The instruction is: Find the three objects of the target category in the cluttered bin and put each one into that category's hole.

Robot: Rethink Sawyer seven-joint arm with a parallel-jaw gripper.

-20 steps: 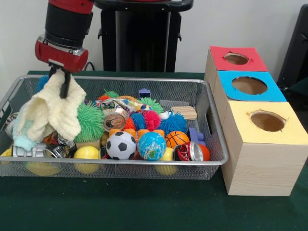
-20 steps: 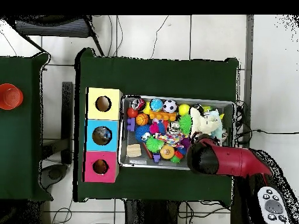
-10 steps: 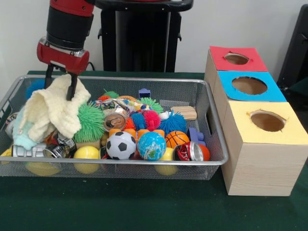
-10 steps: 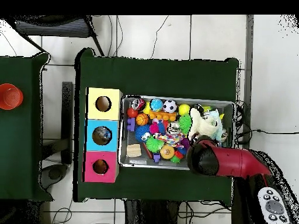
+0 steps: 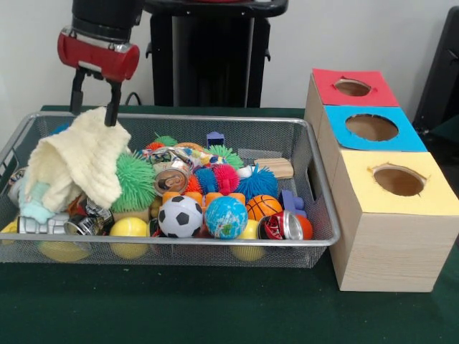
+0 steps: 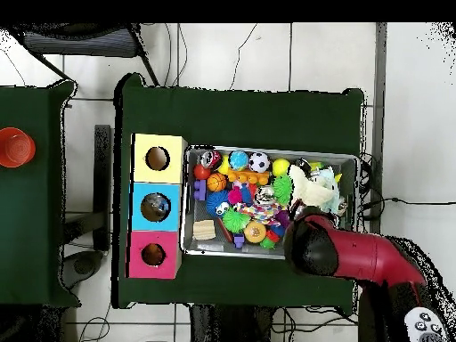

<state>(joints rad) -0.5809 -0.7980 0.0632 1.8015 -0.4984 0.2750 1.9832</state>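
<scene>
**Gripper open above the cloth at one end of the wire bin**

Hangs over the bin's end farthest from the boxes: gripper point(image 5: 94, 97), two dark fingers point(image 5: 112, 104) spread apart, nothing held between them. Tips just above the top fold of the pale yellow cloth point(image 5: 79, 161), one tip at or nearly at the fabric; contact cannot be told. Draped over that end of the wire mesh bin point(image 5: 315, 208), the cloth, with a light blue cloth point(image 5: 32, 204) showing beneath its lower edge. Beside it, a green spiky ball point(image 5: 135, 179) and, under the cloth, silver cans point(image 5: 50, 225).

Piled through the rest of the bin: a soccer ball point(image 5: 180, 216), a globe ball point(image 5: 226, 216), a small basketball point(image 5: 263, 206), yellow balls point(image 5: 129, 228), blue and pink spiky balls point(image 5: 226, 178), a crushed can point(image 5: 171, 180), a red can point(image 5: 282, 226) on its side, a wooden block point(image 5: 275, 168).

Set just beside the bin's other end, a row of three wooden boxes, each with a round hole on top: red-topped box point(image 5: 351, 87), blue-topped box point(image 5: 371, 127), yellow-topped box point(image 5: 398, 183). All on the green tabletop point(image 5: 179, 308).

From overhead, the red arm point(image 6: 356, 256) covers the gripper at the bin's corner.
</scene>
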